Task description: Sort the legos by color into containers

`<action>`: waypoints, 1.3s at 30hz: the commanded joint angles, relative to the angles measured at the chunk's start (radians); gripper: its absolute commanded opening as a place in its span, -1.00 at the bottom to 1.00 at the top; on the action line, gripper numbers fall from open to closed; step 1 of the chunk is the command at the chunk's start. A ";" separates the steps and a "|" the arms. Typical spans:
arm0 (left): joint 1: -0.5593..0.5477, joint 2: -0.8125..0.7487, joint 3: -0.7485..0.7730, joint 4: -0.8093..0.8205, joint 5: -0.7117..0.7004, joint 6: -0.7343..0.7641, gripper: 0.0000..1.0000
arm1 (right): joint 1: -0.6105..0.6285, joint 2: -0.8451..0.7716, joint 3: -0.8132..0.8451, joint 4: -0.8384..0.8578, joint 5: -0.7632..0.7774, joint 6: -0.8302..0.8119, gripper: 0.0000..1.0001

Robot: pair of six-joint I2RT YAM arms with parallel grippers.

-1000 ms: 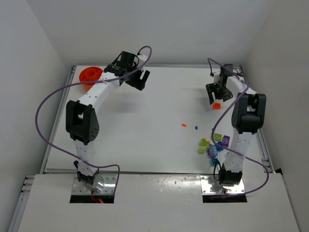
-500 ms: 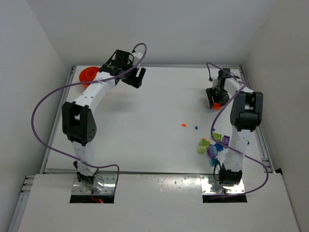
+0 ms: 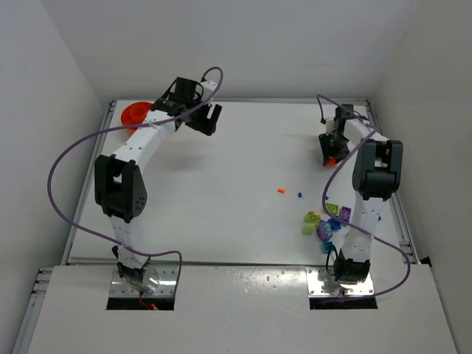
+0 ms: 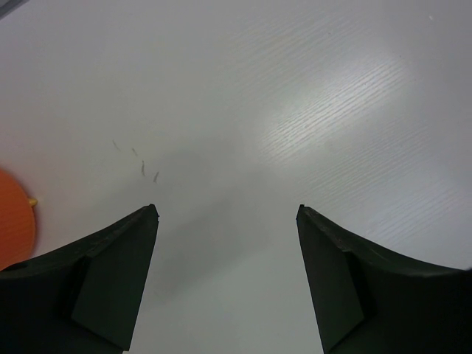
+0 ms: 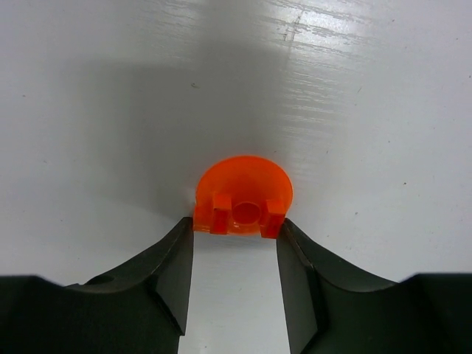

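My right gripper [image 3: 330, 155] is at the back right of the table, its fingertips against both sides of an orange rounded lego [image 5: 243, 188] that rests on the table; in the right wrist view the gripper [image 5: 236, 223] is closed onto it. My left gripper [image 3: 208, 120] is open and empty at the back left, just right of the round orange bowl [image 3: 136, 113]. The bowl's edge shows at the left of the left wrist view [image 4: 11, 221], beside the open gripper [image 4: 227, 210]. A pile of green, purple, blue and teal legos [image 3: 324, 221] lies near the right arm's base.
A tiny orange bit [image 3: 281, 191] and a tiny blue bit [image 3: 300, 195] lie on the table right of centre. White walls enclose the table on the left, back and right. The raised table rim [image 3: 398, 214] runs beside the pile.
My right gripper moved down onto the orange lego and its jaws narrowed around it. My left gripper shifted slightly left and back toward the bowl, then held still.
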State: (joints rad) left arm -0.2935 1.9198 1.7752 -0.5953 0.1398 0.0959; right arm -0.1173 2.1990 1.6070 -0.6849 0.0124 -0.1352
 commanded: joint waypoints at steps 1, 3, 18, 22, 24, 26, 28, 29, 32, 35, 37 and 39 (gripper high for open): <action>0.010 -0.070 -0.016 0.051 0.056 -0.009 0.63 | -0.013 0.024 -0.015 0.022 -0.058 -0.026 -0.50; 0.020 -0.093 -0.051 0.078 0.107 -0.018 0.63 | -0.004 -0.010 -0.028 0.013 -0.126 -0.055 -0.53; 0.042 -0.116 -0.151 0.178 0.401 -0.139 0.66 | 0.059 -0.213 -0.065 -0.146 -0.620 -0.170 -0.61; 0.033 -0.038 -0.111 0.178 0.570 -0.260 0.66 | 0.114 -0.223 -0.016 -0.198 -0.739 -0.181 -0.61; 0.022 -0.006 -0.102 0.187 0.671 -0.306 0.66 | 0.149 -0.234 -0.005 -0.199 -0.749 -0.181 -0.61; -0.021 0.005 -0.091 0.212 0.713 -0.355 0.66 | 0.172 -0.243 0.004 -0.170 -0.749 -0.160 -0.61; -0.045 0.028 -0.091 0.233 0.767 -0.390 0.63 | 0.198 -0.254 0.004 -0.159 -0.749 -0.147 -0.61; -0.064 0.045 -0.100 0.268 0.806 -0.439 0.63 | 0.214 -0.254 0.014 -0.147 -0.758 -0.133 -0.61; -0.075 0.073 -0.152 0.397 0.862 -0.583 0.63 | 0.229 -0.254 0.036 -0.114 -0.758 -0.103 -0.61; -0.084 0.105 -0.163 0.457 0.911 -0.666 0.61 | 0.261 -0.263 0.057 -0.102 -0.749 -0.103 -0.61; -0.084 0.122 -0.163 0.518 0.948 -0.717 0.56 | 0.287 -0.263 0.057 -0.090 -0.738 -0.092 -0.61; -0.084 0.149 -0.163 0.596 0.966 -0.803 0.56 | 0.301 -0.263 0.068 -0.090 -0.729 -0.083 -0.61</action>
State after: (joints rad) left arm -0.3870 2.0441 1.6135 -0.1696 1.0180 -0.5518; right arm 0.1574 1.9968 1.6299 -0.8158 -0.6987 -0.2333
